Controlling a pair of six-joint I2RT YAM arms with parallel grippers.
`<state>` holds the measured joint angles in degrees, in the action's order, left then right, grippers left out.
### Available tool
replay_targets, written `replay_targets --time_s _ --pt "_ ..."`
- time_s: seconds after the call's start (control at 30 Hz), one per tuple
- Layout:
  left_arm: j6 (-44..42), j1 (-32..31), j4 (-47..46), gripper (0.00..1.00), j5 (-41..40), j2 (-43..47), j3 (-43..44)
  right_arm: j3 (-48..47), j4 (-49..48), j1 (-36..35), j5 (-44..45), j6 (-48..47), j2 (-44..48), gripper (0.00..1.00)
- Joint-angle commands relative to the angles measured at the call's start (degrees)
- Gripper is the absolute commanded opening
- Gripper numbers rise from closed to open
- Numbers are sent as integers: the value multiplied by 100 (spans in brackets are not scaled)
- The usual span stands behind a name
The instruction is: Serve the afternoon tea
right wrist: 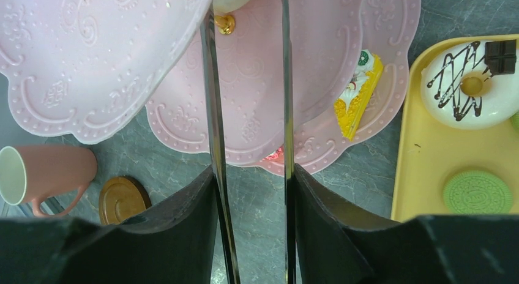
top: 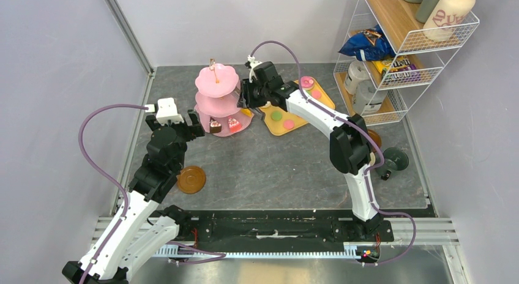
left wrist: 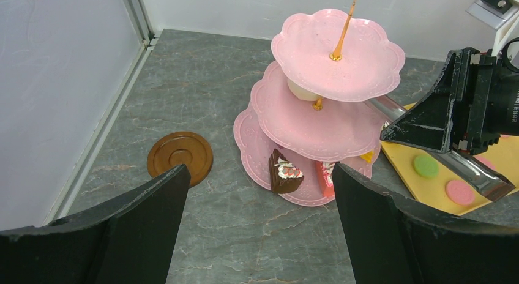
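The pink three-tier stand (top: 217,82) (left wrist: 336,51) (right wrist: 92,63) stands at the back of the table. Its bottom tier holds a chocolate cake wedge (left wrist: 284,172), a red wedge (left wrist: 324,174) and a yellow wedge (right wrist: 358,97). A cream piece (left wrist: 300,89) lies on the middle tier. My right gripper (top: 248,97) (right wrist: 254,171) holds metal tongs (right wrist: 211,112), whose two arms stand apart and reach in over the middle tier. My left gripper (top: 174,122) (left wrist: 260,198) is open and empty, facing the stand's bottom tier. A brown saucer (top: 191,179) (left wrist: 180,156) lies beside it.
A yellow tray (right wrist: 422,174) right of the stand carries a white drizzled donut (right wrist: 471,88), green macaron (right wrist: 477,192) and pink macaron (left wrist: 460,191). A pink mug (right wrist: 46,171) lies near the saucer. A dark mug (top: 395,158) and a wire shelf rack (top: 398,51) stand at the right.
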<state>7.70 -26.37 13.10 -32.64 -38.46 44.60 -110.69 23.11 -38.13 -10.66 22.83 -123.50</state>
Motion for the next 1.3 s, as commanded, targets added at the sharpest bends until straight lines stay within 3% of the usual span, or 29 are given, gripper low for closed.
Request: replay_targets --time_s 0.0,0.63,1.0,1.27 --pt "152 22 -238 94 4 52 14 -58 -355 -10 92 -150 284 52" --pt "159 21 -229 94 12 44 5 1135 -379 161 1325 -660 1389 54" --pt "161 22 -238 94 21 33 9 2180 -180 884 1246 358 1877 53" --pt "161 24 -238 94 21 22 5 2404 63 1050 904 843 1797 54"
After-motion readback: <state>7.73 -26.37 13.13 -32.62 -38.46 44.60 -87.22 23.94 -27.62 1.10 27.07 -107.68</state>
